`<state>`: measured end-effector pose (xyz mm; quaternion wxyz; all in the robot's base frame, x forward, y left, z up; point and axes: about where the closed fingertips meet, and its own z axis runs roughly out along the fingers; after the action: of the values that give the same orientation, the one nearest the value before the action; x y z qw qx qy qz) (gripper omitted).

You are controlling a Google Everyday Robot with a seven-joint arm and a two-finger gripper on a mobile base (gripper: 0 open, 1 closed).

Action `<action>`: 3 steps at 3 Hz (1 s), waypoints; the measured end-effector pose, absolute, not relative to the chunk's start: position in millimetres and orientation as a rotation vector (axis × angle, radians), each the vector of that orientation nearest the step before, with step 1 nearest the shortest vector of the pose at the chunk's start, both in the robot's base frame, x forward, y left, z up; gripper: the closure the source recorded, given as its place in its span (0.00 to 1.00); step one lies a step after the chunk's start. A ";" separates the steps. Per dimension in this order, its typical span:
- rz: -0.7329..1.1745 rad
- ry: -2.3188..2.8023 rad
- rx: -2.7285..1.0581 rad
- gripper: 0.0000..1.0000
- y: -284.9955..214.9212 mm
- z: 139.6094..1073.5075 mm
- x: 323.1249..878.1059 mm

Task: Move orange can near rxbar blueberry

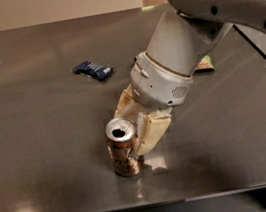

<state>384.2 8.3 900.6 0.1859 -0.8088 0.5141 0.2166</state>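
The orange can (pixel 125 154) stands upright on the dark table near its front edge, its silver top with the opening facing up. My gripper (pixel 134 120) is low over the table, right behind and to the right of the can. It is shut: one cream finger (pixel 150 131) touches the can's right side and the other finger (pixel 123 104) is behind the can. The rxbar blueberry (pixel 93 70), a small flat dark blue bar, lies further back and to the left, well apart from the can.
The dark reflective table (pixel 38 144) fills the view. A green snack bag (pixel 205 64) lies at the right, mostly hidden behind my arm (pixel 183 44). The table's front edge runs just below the can.
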 end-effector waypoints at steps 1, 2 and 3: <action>0.574 1.470 -2.219 1.00 7.0 925.7 404.7; 0.492 1.531 -2.134 1.00 3.5 955.9 444.4; 0.424 1.623 -2.035 1.00 -4.0 976.8 492.4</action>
<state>492.4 -4.0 976.8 0.2495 -0.7472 0.5960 0.1556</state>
